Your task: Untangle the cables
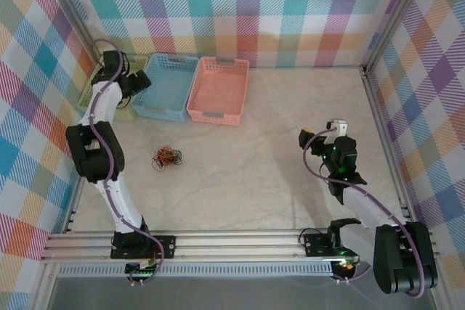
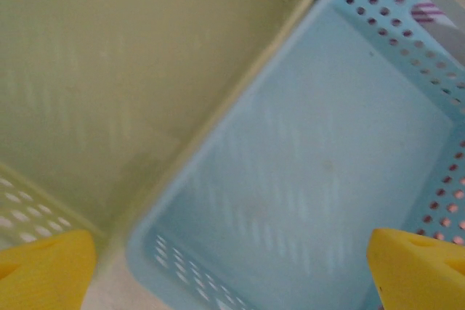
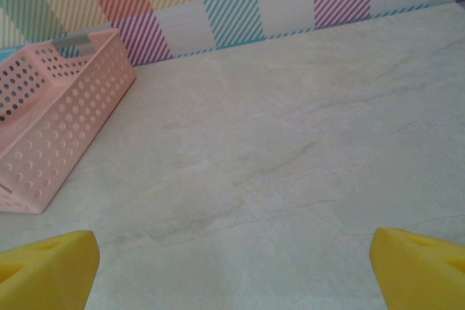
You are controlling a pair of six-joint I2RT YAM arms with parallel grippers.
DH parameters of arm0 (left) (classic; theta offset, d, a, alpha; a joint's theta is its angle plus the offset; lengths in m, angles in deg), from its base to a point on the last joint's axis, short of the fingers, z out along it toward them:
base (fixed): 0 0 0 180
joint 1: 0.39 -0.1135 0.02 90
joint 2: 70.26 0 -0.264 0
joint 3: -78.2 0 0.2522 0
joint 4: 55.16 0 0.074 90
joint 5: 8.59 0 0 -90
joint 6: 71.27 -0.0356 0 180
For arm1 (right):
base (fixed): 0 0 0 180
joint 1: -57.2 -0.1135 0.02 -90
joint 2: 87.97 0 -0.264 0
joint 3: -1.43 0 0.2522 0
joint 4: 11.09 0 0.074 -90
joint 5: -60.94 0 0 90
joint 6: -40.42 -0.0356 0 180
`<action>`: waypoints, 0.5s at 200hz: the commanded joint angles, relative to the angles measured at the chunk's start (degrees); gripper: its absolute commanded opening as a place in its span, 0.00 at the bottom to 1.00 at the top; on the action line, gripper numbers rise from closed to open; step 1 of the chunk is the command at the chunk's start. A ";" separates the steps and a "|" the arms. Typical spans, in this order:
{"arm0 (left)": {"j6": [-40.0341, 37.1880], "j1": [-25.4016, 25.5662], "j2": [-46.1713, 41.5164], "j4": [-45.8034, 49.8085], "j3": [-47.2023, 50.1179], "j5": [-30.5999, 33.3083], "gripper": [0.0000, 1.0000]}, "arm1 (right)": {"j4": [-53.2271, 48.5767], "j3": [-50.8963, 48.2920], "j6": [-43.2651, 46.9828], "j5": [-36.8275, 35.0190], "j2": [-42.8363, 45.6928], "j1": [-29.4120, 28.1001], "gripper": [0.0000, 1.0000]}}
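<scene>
Near the left arm, on the pale marbled counter [image 1: 290,179], lies the small bunch of hair-thin, curly red, orange and black cables [image 1: 167,156], all in one knot and touched by nothing. The left gripper [image 1: 136,82] hangs well behind it, over the seam between the pale green perforated plastic basket [image 2: 109,85] and the light blue perforated plastic basket [image 2: 312,165]; its yellow fingertips [image 2: 43,270] stand wide apart with nothing between them. The right gripper [image 1: 318,137] hovers over bare counter far to the right of the bunch, spread just as wide and empty, facing the pink perforated plastic basket [image 3: 51,128].

By my reading, untangling has not begun; this is the approach step. Next, one gripper should come down beside the knot and pinch an outer loop, while the other travels over to pull a different strand.
</scene>
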 commanded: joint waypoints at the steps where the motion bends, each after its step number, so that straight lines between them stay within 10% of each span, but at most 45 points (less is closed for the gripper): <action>1: -3.81 -1.57 3.42 7.08 -7.00 -2.44 0.96 | 0.71 1.64 0.44 0.91 -0.25 -0.44 0.96; 100: -3.24 -1.87 26.34 18.57 -38.43 -8.41 0.90 | 1.06 2.26 1.53 3.06 -1.79 -0.46 0.97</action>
